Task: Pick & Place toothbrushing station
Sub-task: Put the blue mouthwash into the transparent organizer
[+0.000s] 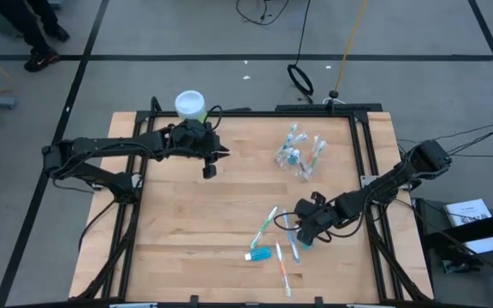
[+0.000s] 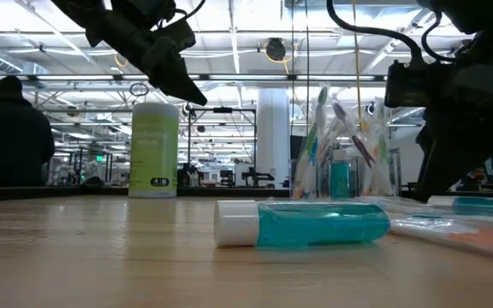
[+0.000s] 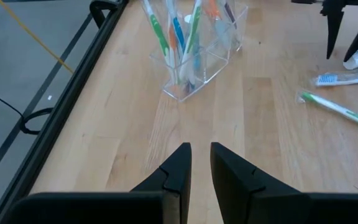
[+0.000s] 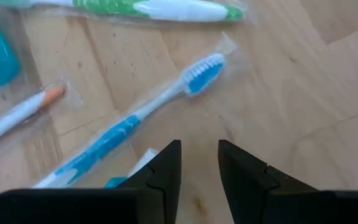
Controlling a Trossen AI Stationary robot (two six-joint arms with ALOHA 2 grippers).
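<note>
A clear plastic cup (image 1: 298, 156) stands upright at the far right of the table with several toothbrushes in it (image 3: 194, 68). Loose wrapped toothbrushes lie near the front: a blue one (image 4: 142, 118), a green one (image 4: 160, 9) and an orange one (image 4: 23, 109). One small bottle of blue liquid lies on its side; a toothpaste tube's white cap (image 4: 143, 160) shows beside my right gripper's finger. My right gripper (image 4: 199, 152) hovers low over the bare wood next to the blue toothbrush, open with nothing between its fingers. My left gripper (image 3: 201, 152) hangs above the table's far left, narrowly open.
A light-green canister with a white lid (image 1: 190, 104) stands at the table's far edge behind my left gripper. Bare wood spreads over the table's left and near-left parts (image 1: 187, 231). A person (image 2: 7, 137) stands in the room beyond the table.
</note>
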